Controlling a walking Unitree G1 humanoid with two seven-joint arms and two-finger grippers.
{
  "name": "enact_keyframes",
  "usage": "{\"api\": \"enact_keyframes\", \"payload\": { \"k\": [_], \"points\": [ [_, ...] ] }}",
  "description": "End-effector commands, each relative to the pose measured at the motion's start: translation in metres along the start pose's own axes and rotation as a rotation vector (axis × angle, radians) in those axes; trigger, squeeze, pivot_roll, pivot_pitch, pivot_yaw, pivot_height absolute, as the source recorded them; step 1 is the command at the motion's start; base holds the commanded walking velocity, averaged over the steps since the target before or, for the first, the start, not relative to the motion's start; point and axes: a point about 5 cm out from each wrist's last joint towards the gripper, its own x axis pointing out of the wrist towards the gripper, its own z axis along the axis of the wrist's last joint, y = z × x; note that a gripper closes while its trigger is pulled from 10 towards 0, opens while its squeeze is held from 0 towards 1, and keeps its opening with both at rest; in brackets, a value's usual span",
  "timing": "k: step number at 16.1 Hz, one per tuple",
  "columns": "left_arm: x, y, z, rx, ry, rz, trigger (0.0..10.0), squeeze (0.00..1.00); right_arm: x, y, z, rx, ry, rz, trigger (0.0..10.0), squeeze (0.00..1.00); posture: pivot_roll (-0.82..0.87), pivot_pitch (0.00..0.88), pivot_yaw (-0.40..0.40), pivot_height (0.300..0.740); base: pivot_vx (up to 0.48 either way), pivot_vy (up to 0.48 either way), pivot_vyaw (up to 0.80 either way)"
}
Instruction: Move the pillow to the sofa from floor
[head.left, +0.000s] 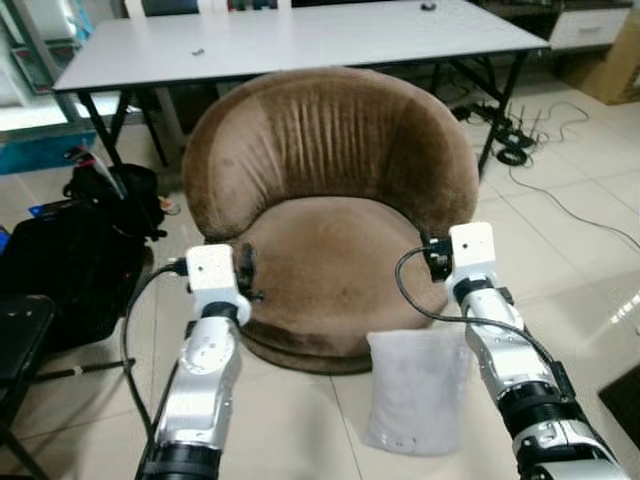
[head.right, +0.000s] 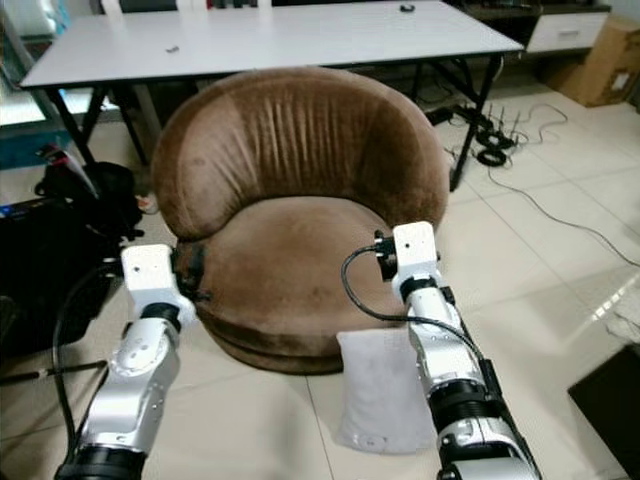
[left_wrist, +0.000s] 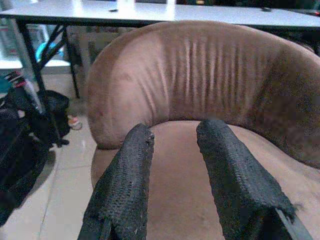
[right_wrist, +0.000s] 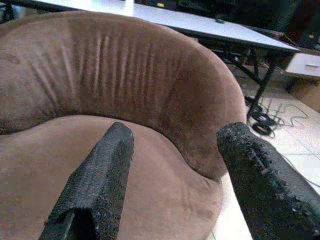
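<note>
We judge the grey pillow (head.left: 417, 390), standing on the floor tiles (head.left: 300, 420) against the brown sofa (head.left: 330, 200), soft and light, best pinched at its upper corners by our left gripper (left_wrist: 175, 175) and right gripper (right_wrist: 175, 175), both spread empty.

Both arms extended forward, wrists level. Left gripper (left_wrist: 172, 145) fingers parted, narrow gap, nothing between. Right gripper (right_wrist: 175, 145) fingers spread wider, also holding nothing, slightly ahead of left.
</note>
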Motion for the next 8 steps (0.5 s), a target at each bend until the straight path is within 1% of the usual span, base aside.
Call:
{"api": "enact_keyframes", "payload": {
  "k": [1,3,4,6,7,8],
  "points": [
    [-0.0005,-0.0044,0.0019,-0.016,-0.007,-0.006,10.0,0.00,-0.0006,-0.0046,-0.0025,-0.007,0.016,-0.006,10.0,0.00,-0.10,0.000,0.014,0.740,0.000,0.000,0.00],
    [-0.0008,-0.0037,0.0025,-0.012,-0.012,-0.006,10.0,0.00,-0.0010,-0.0047,-0.0027,-0.008,0.016,-0.007,10.0,0.00,-0.10,0.000,0.014,0.740,0.000,0.000,0.00],
    [-0.0010,-0.0032,0.0022,0.021,-0.009,-0.003,10.0,0.00,-0.0011,-0.0048,-0.0028,-0.009,0.016,-0.008,10.0,0.00,-0.10,0.000,0.014,0.740,0.000,0.000,0.00],
    [-0.0007,-0.0039,0.0022,0.006,-0.006,-0.009,10.0,0.00,-0.0010,-0.0049,-0.0028,-0.010,0.017,-0.009,10.0,0.00,-0.10,0.000,0.014,0.740,0.000,-0.459,0.00],
    [-0.0011,-0.0041,0.0015,-0.016,-0.006,-0.006,10.0,0.00,-0.0012,-0.0052,-0.0030,-0.009,0.018,-0.011,10.0,0.00,-0.10,0.000,0.014,0.740,0.000,-0.322,0.00],
    [-0.0014,-0.0043,0.0010,-0.020,-0.004,-0.005,10.0,0.00,-0.0015,-0.0057,-0.0034,-0.008,0.019,-0.012,10.0,0.00,-0.10,0.000,0.014,0.740,0.000,0.000,0.00]
  ]
}}
